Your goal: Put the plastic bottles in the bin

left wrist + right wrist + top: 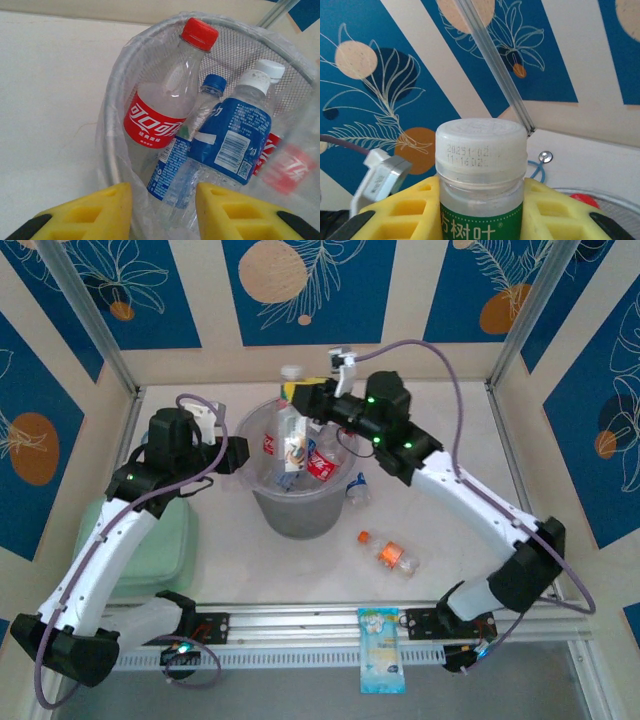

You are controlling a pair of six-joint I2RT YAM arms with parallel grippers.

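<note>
**Right hand carries a bottle to the bin rim; left hand empty beside the bin**

Blue-and-cream patterned walls (130, 280) box in a pale tabletop (470, 440).

The bin (290, 515) stands mid-table between the two arms, probably so either can reach it. It already holds several bottles, leaning on its wall cap-up. Among them are a red-label bottle (155, 125) and a blue-label bottle (235, 140).

A green pad (165, 540) lies flat under the left arm and is not part of the job.

The right hand (305, 395) is at the bin's far rim, clenched on a green-label bottle (481, 220). It grips just below the white cap and holds the bottle upright. That looks like the set-up for a drop straight in, though I can't tell if it is fully over the opening.

The left hand (162, 192) sits just beside the bin's left wall. Its yellow fingers (95, 212) are spread with nothing between them, so it is released. It looks parked out of the drop path.

Two bottles are still outside the bin:
- an orange-label bottle (388, 553) on its side, near the bin on the right;
- a clear bottle (357, 488) just beside the bin's right wall.

A blue-and-white packet (381, 650) lies at the near edge and is not a bottle, so it should stay there.
</note>
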